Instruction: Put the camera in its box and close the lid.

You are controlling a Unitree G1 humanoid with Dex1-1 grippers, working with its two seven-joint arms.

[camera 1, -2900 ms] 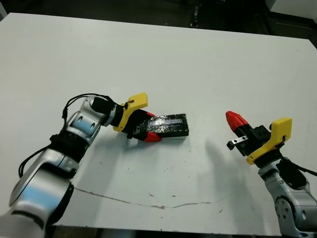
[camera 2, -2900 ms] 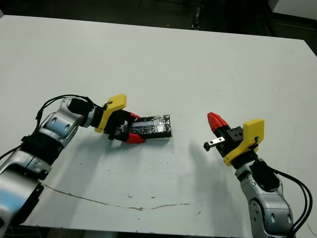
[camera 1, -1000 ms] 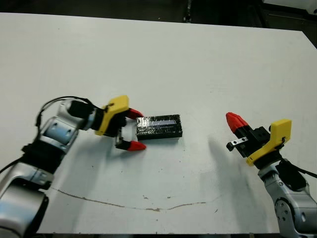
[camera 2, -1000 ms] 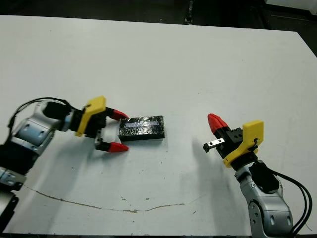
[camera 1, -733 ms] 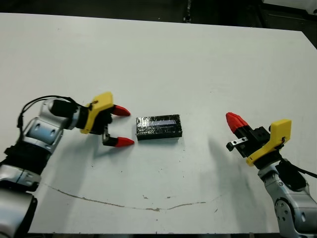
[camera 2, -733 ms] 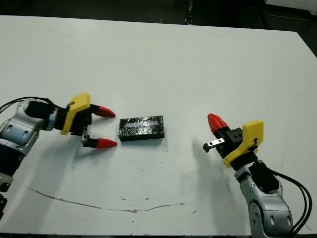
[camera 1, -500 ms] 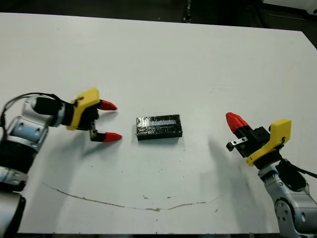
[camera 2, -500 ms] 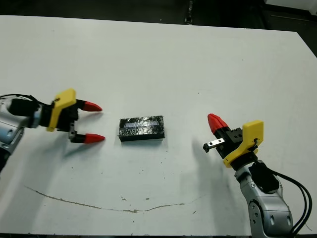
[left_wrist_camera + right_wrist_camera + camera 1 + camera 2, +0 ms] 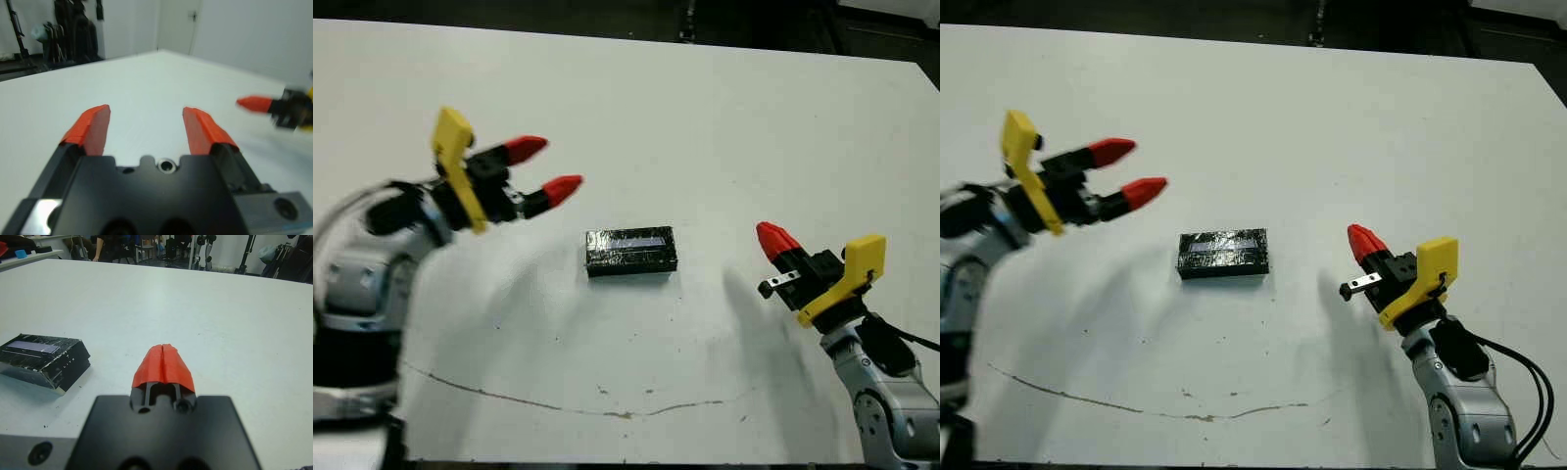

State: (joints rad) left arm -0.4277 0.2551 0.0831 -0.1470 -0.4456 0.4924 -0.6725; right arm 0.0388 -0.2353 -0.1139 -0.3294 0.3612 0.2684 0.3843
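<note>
The glossy black lid (image 9: 630, 243), with a pale stripe on top, lies flat at the middle of the table. It covers the box, which shows only as a thin pale edge at the base (image 9: 34, 380). The camera is hidden from every view. My left gripper (image 9: 551, 164) hangs open and empty in the air, up and to the left of the lid. My right gripper (image 9: 766, 235) is shut on nothing and stays to the right of the lid, pointing past it. The left wrist view also catches the right gripper (image 9: 254, 103) across the table.
A thin dark crack line (image 9: 558, 401) runs along the white table (image 9: 724, 117) near its front edge. Beyond the far edge stand dark stands and equipment (image 9: 205, 249).
My left gripper let go of the lid's left end, drew back to the left with its fingers open, then rose off the table. The lid and the right gripper stayed put.
</note>
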